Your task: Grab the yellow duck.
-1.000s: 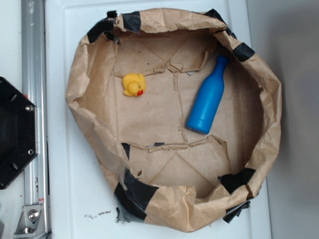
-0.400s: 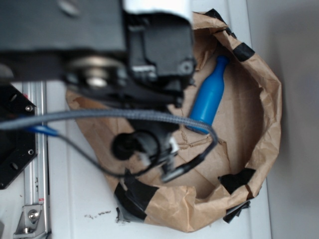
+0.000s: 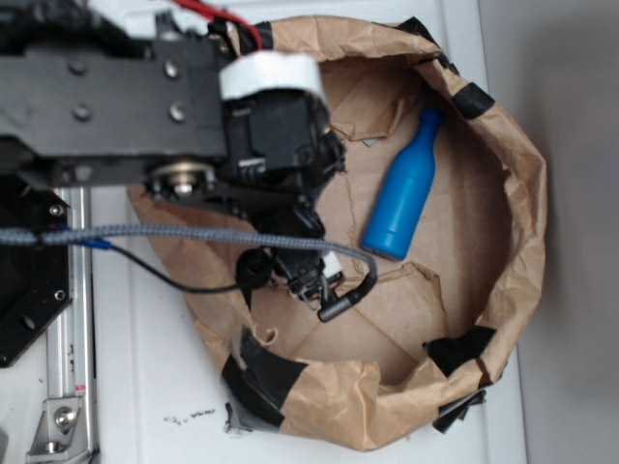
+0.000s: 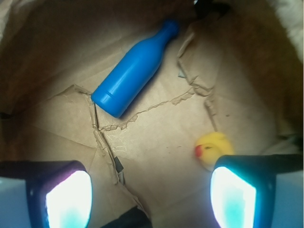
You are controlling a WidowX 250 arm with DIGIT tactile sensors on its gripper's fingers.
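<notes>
The yellow duck (image 4: pixel 214 147) lies on the brown paper floor in the wrist view, its red beak toward the left, partly hidden behind my right finger (image 4: pixel 235 194). My gripper (image 4: pixel 151 199) is open, nothing between its fingers, hovering above the paper with the duck just off its right fingertip. In the exterior view the arm (image 3: pixel 261 145) covers the duck, and the gripper itself sticks out below the arm.
A blue plastic bottle (image 4: pixel 135 71) (image 3: pixel 406 188) lies on its side beyond the gripper. Crumpled brown paper walls (image 3: pixel 517 193) with black tape ring the floor. A metal rail (image 3: pixel 68 290) and black base stand at the left.
The arm swung in over the paper basin a second ago and covered the duck. Since then it has come down toward the paper. Bottle unmoved.
</notes>
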